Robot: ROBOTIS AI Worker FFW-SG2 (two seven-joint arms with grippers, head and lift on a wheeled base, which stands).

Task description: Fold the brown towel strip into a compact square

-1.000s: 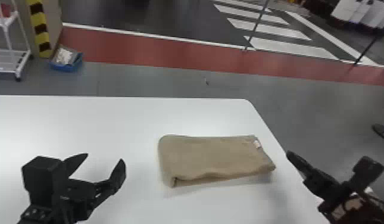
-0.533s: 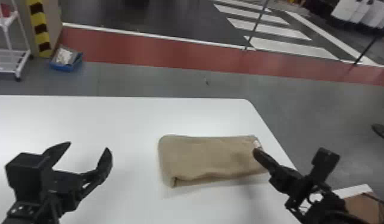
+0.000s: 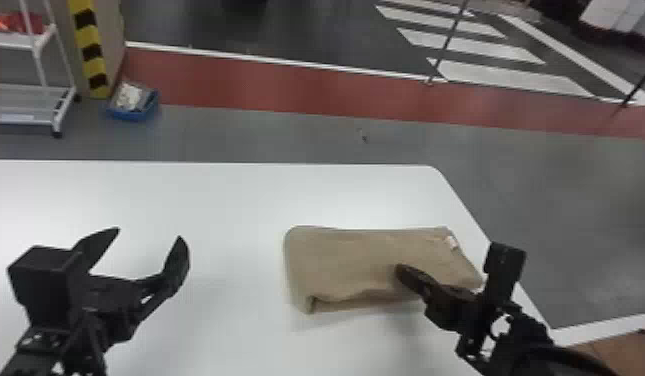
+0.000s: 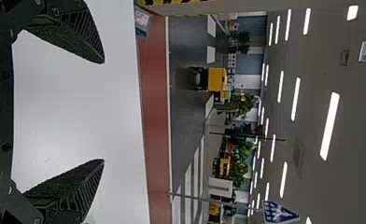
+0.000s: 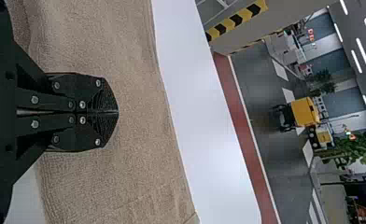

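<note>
A grey floor [image 3: 286, 135] with a red band [image 3: 266, 85] and white stripes [image 3: 486, 47] lay beyond the white table [image 3: 186, 190]; on the floor past its far left part sat a blue bin [image 3: 132, 116], with pale, crumpled-looking contents [image 3: 129, 96] heaped in it, too blurred to name; nearby stood a white rack [image 3: 61, 107], its upper shelf bearing something red [image 3: 6, 22], its lower shelf holding a flat pale piece [image 3: 16, 117].

The brown towel strip [image 3: 356, 255] lay near the right edge of the table, already folded into a layered oblong, longer from side to side than from front to back; its near left corner bulged in a small roll, and a white tag [image 3: 451, 243] showed by its far right corner.

The right gripper [image 3: 400, 270] was over the towel's near side, its fingers together in the wrist view [image 5: 118, 112]; whether the tips touched the cloth, I could not tell; the left gripper [image 3: 149, 233] hung over the table, left of the towel and well apart from it, its fingers spread wide with nothing between them.
</note>
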